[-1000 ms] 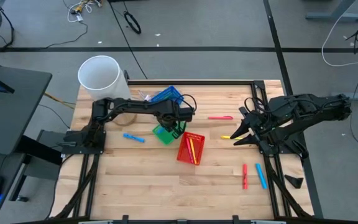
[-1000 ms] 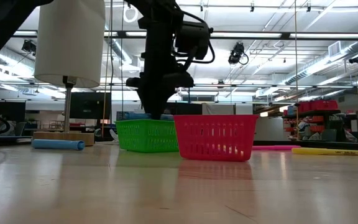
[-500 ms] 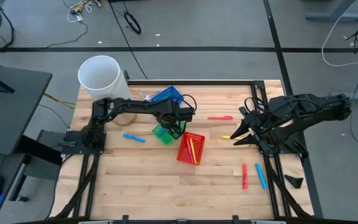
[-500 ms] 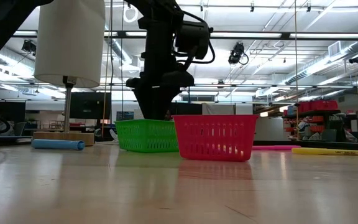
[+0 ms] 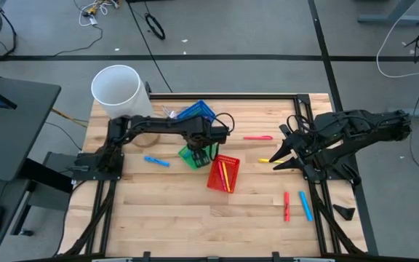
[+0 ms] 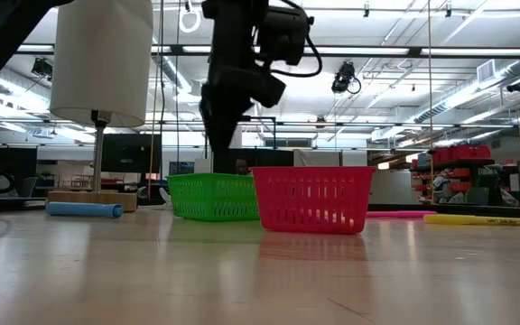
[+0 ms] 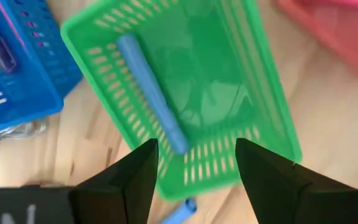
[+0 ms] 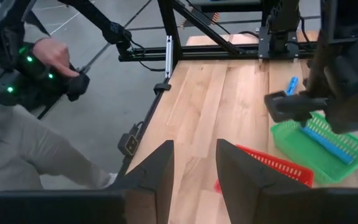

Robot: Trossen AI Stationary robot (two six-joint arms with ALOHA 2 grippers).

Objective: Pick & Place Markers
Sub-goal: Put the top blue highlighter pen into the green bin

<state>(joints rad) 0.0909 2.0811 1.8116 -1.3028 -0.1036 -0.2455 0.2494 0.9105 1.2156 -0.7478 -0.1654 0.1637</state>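
Your left gripper [image 7: 194,163] hangs just above the green basket [image 7: 185,93], fingers spread and empty; a blue marker [image 7: 149,90] lies inside that basket. Your right gripper [image 5: 276,158] waits near the table's right edge, fingers apart, holding nothing. Done so far, by my reading: blue marker in green basket, yellow and red markers [image 5: 225,173] in the red basket [image 5: 221,173], and at least a purple marker [image 7: 5,43] in the blue basket [image 5: 193,113]. Left on the bare table: one blue marker [image 5: 156,161] left of the baskets, a pink-red marker [image 5: 257,137] and a yellow marker [image 5: 264,160] between the baskets and the right gripper, plus a red marker [image 5: 286,205] and a blue marker [image 5: 306,205] side by side near the front right. Judgement: roughly halfway, five loose pens remaining. A white cylinder [image 5: 116,90] stands at the back left. No readable brand or label anywhere; dark print on the yellow marker in the low view is illegible.
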